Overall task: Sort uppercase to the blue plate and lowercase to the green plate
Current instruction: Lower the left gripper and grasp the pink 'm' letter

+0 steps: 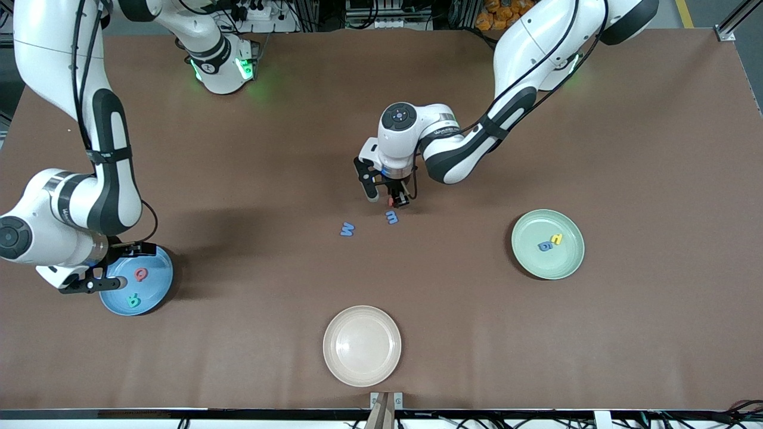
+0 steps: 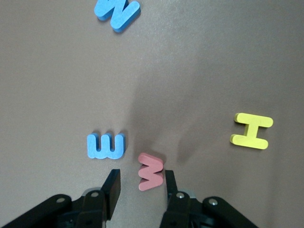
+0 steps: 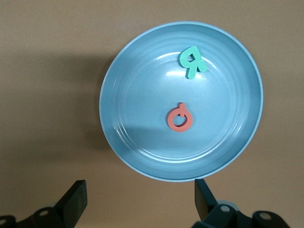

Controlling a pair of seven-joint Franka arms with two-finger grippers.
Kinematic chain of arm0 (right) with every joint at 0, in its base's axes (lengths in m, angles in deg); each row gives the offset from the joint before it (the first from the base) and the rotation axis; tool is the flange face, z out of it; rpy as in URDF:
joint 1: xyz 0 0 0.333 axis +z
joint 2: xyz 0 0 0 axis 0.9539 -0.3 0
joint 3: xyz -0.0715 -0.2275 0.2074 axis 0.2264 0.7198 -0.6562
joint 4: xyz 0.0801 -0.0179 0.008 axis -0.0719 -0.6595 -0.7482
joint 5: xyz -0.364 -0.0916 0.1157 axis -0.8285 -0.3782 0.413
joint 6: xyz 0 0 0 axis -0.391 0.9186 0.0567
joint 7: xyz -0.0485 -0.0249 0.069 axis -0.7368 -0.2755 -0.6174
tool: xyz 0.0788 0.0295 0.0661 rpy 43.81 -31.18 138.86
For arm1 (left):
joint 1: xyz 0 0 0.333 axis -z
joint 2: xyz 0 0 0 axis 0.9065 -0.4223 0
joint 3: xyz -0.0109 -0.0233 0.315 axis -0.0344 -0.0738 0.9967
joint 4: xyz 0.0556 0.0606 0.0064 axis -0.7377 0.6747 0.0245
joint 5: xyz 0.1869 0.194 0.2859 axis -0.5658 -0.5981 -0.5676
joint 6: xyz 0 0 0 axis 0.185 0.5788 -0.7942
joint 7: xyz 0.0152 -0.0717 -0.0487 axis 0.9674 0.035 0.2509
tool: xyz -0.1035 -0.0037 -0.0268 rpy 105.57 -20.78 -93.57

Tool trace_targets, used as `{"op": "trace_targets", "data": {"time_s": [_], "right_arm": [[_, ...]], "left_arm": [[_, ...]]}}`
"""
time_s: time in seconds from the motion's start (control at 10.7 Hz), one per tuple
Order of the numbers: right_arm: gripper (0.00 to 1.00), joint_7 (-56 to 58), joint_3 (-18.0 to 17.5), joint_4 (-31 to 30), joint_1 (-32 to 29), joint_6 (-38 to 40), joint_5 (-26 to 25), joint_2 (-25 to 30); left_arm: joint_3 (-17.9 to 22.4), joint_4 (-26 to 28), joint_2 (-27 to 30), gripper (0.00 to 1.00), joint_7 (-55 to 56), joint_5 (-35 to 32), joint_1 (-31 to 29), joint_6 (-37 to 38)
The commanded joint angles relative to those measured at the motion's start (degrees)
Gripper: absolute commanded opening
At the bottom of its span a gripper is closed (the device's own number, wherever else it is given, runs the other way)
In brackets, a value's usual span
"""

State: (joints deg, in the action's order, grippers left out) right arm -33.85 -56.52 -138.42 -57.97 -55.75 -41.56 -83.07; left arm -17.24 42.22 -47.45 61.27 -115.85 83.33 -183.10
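My left gripper (image 1: 393, 199) is down at the table's middle, open, with the red lowercase w (image 2: 151, 172) between its fingers. The w leans on one finger and stands clear of the other. The blue lowercase m (image 1: 391, 217) lies just nearer the front camera, with the blue uppercase M (image 1: 347, 229) beside it toward the right arm's end. The yellow H (image 2: 251, 130) lies close by in the left wrist view. The blue plate (image 1: 158, 271) holds the red Q (image 1: 140, 274) and the teal R (image 1: 133, 301). The green plate (image 1: 536, 229) holds a blue g (image 1: 544, 245) and a small yellow letter (image 1: 557, 239). My right gripper (image 1: 116, 267) waits open over the blue plate's edge.
A cream-white plate (image 1: 362, 345) sits near the table's front edge, midway along it. The left arm's forearm stretches over the table from its base toward the middle.
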Motion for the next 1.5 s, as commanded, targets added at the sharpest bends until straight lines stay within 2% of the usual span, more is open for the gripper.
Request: {"op": "trace_targets", "data": {"time_s": [0.0,1.4], "right_arm": [[1.00,-1.02,-0.56,-2.01,0.11,0.26,0.17,2.80],[1.00,-1.02,-0.74,-2.19,0.02,0.17,0.17,2.80]], "left_arm": [[0.31,-0.29,-1.34,0.46,0.90,-1.81,0.24,-1.62],[1.89,-0.56,-2.92,0.44,0.81,-2.69,0.77,-2.76]]}}
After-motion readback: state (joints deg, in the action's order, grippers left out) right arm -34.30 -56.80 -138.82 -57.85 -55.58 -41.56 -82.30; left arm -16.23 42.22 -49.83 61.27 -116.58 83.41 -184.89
